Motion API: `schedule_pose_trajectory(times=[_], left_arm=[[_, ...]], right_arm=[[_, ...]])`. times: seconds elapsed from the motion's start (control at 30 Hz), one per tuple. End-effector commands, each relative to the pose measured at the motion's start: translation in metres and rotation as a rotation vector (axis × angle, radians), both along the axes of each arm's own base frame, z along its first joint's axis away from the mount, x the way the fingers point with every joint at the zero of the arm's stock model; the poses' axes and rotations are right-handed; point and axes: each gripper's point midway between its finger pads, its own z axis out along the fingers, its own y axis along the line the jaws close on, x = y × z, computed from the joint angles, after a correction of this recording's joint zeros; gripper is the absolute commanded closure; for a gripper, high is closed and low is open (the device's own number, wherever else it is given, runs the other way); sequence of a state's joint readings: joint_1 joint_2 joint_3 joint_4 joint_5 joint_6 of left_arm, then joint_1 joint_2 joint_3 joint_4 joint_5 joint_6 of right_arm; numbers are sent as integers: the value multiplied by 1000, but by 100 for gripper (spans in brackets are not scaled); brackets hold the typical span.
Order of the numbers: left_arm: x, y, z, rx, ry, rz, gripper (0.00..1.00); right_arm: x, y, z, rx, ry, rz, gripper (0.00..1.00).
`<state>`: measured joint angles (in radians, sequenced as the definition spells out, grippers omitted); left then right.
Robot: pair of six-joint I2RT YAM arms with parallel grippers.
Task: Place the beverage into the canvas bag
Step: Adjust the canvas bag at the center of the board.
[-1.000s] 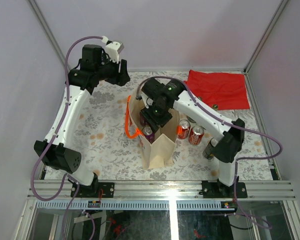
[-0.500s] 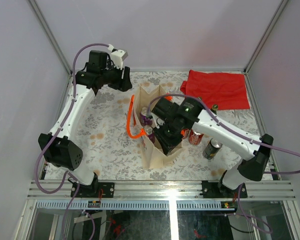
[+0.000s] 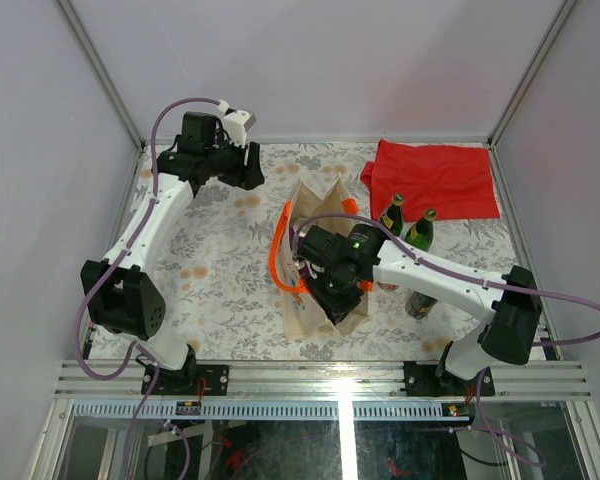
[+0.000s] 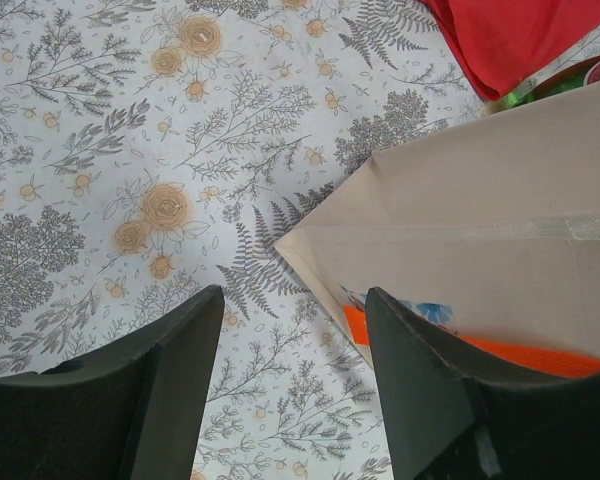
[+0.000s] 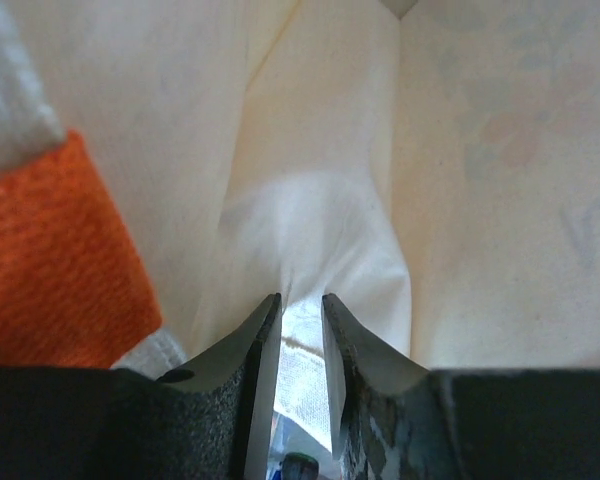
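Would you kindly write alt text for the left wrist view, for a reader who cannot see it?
The left pincer, open and empty, hovers over a floral tablecloth near a corner of the beige canvas bag; a red cloth shows at top right.

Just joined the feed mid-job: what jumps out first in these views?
The beige canvas bag with bright orange handles stands mid-table, the right gripper down in its mouth, jaws nearly together on a fold of its cloth. At the far right lies a red cloth, with two green bottles upright beside it. The left gripper hangs open over the floral tablecloth by the bag's corner.
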<state>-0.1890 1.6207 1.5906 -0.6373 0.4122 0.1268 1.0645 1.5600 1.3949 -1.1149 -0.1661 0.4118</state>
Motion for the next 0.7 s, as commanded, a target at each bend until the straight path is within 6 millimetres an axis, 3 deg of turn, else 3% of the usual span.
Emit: schedule_pose_trajectory(times=[0.0,0.13,0.23,0.43,0.67], left_arm=[[9,-3,6,-22,-54,-11,42],[7,-1,6,-11,-57,-13,42],[8,-2,7,-4,-49,-20,42],[15,-2,9,11,-43,-29,42],[16,-2,5,20,-25,-20,42]], right_arm=[[10,8,-8,15,-65,1,70],[28,18,-6,4,-131,20,69],[58,22,5,-13,-251,-17,66],[99,26,7,-13,-356,-105,49],[106,43,-8,9,-331,-68,42]])
